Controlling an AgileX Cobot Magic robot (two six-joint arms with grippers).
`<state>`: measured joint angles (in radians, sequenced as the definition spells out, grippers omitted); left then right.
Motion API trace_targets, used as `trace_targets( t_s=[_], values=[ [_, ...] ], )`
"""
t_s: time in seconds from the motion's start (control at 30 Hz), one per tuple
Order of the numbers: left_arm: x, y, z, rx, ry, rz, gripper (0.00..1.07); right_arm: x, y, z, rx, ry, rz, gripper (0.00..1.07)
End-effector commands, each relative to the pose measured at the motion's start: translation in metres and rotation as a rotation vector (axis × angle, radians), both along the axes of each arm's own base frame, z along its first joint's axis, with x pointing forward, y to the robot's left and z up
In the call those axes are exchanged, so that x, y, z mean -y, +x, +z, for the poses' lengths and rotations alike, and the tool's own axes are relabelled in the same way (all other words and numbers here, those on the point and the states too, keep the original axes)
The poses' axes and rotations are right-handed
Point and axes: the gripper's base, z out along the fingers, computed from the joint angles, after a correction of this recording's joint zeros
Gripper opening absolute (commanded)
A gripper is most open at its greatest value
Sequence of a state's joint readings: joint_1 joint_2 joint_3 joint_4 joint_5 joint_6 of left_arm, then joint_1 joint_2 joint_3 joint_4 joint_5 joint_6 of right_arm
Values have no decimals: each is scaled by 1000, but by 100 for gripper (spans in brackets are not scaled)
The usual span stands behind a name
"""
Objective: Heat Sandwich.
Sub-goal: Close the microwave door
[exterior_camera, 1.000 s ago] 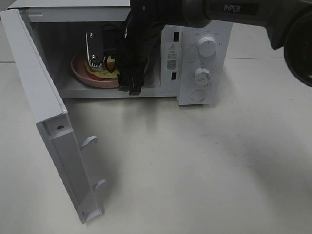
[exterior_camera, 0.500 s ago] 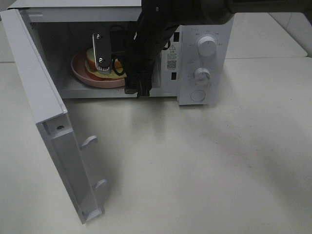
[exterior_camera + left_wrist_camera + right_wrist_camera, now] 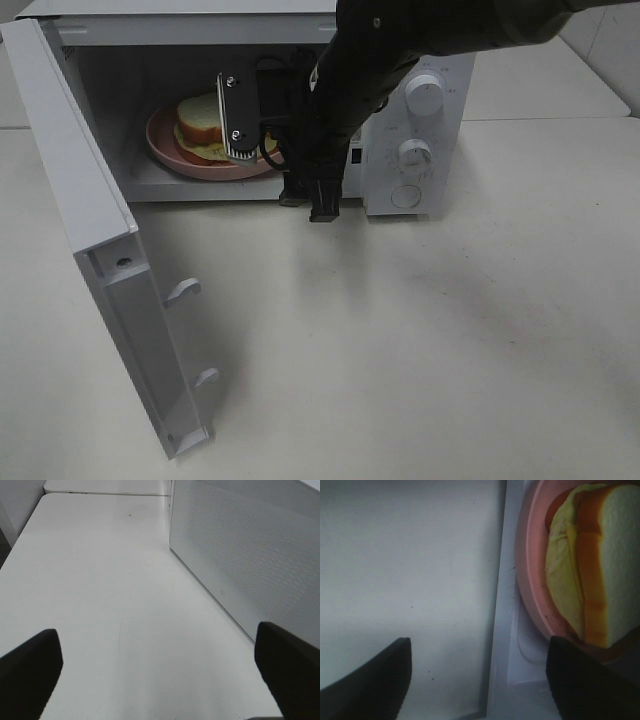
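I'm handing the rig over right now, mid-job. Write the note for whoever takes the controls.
Left gripper: open, empty, over the table beside the microwave.
Right gripper: open, nothing between its fingers, at the microwave's mouth, close to the pink plate.
Sandwich: on the pink plate inside the microwave; the door stands wide open.
Done: sandwich loaded, no gripper holding it.
Left: pull the right arm clear of the opening, shut the door, then set the knobs to heat.

Right arm angled down at the microwave's open front, right gripper jaws spread, holding nothing; left gripper beside the microwave, jaws fully apart, empty.
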<state>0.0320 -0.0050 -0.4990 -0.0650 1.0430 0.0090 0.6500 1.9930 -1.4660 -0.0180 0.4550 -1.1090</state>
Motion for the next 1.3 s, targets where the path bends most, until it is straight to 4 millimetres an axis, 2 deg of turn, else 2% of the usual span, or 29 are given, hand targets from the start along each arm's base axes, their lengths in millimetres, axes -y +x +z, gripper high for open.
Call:
trace_targets(
  t_s=[0.03, 0.4, 0.53, 0.67, 1.1, 1.3],
  values=[
    [0, -3, -1, 30, -1, 1, 99, 7, -10, 7, 1, 6, -5, 73],
    [0, -3, -1, 30, -1, 1, 99, 29, -39, 18, -15, 1, -14, 73],
    [0, -3, -1, 30, -1, 1, 99, 43, -58, 27, -29, 24, -55, 73],
    [0, -3, -1, 30, -1, 1, 99, 50, -66, 30, -39, 37, -81, 73],
    [0, -3, -1, 30, -1, 1, 99, 83, -110, 38, -105, 121, -249, 73],
    [0, -3, -1, 30, -1, 1, 99, 103, -135, 46, -176, 200, -421, 73]
  ],
)
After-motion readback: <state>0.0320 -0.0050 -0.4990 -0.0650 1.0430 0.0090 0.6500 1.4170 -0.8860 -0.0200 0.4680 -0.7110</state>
